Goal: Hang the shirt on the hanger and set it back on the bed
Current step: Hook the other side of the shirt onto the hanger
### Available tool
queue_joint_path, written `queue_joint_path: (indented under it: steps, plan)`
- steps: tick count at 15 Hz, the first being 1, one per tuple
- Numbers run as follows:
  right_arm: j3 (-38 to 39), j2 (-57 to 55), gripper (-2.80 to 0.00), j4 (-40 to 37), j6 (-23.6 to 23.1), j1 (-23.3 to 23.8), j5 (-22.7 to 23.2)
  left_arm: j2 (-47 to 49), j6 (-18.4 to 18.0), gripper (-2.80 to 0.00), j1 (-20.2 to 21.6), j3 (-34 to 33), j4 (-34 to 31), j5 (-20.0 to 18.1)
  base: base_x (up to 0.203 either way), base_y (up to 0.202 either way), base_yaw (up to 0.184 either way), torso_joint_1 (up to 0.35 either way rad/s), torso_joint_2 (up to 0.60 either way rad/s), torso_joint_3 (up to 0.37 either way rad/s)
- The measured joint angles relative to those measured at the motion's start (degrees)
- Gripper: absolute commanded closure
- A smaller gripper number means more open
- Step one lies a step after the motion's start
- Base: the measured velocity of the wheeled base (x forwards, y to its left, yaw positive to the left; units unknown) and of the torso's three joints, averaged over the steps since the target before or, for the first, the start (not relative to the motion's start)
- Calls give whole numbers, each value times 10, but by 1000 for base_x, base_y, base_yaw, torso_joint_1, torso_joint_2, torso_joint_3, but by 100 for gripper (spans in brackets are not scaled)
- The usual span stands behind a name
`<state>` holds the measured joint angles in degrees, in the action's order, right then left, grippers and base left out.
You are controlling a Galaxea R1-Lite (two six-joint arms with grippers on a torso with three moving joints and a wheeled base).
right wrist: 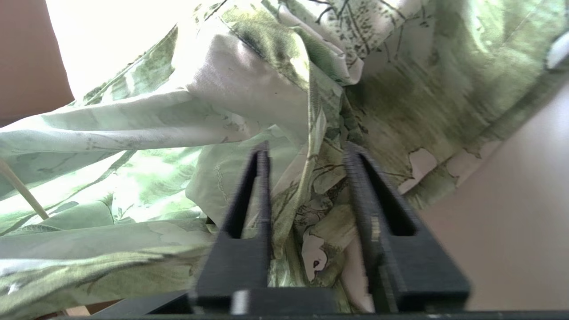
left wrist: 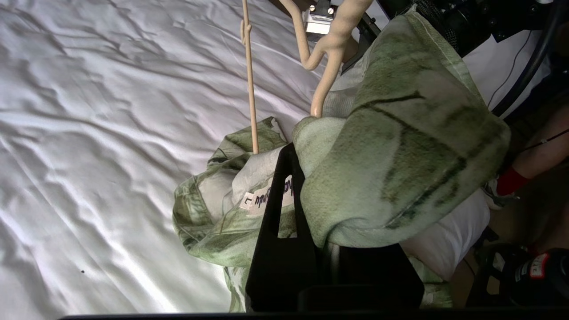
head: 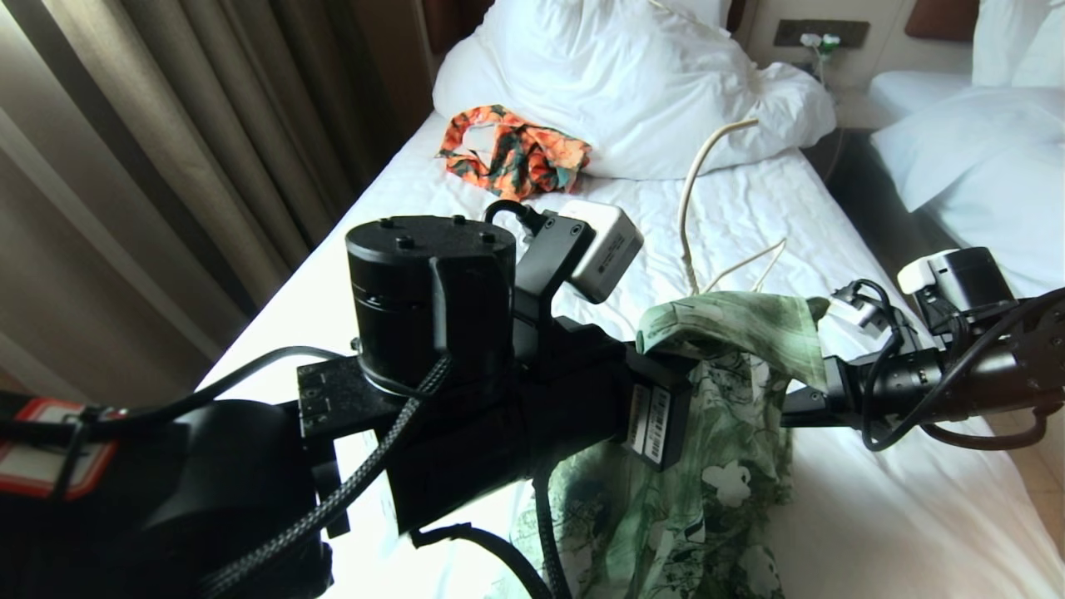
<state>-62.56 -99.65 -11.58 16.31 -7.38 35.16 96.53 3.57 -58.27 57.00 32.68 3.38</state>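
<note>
The shirt (head: 715,416) hangs bunched and lengthwise downward above the bed (head: 749,225), draped over the front of the left gripper (left wrist: 291,178). Those fingers are pinched shut on the fabric near the collar label. One hanger (head: 695,191), cream and thin, pokes up out of the cloth, hook towards the pillows, its long bar running away from the left gripper, up the bed. In from the right comes the right gripper (right wrist: 306,169), jaws parted about halfway with folds of shirt lying loosely between them, nothing clamped. So the cloth sits straight ahead of that tool, and the right arm looks the free one to tug a shoulder over the hanger's end. Count: one green shirt, one hanger, two grippers, plus one orange garment (head: 516,154) lying further up the bed.
</note>
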Motion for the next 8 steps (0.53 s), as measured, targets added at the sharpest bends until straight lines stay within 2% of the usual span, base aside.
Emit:
queue_joint_path:
  steps: [8]
  plan:
    - [3, -47, -280, 91, 10, -36, -30, -10, 13, 0, 3, -1, 0, 1, 0, 0, 0, 0, 0, 0]
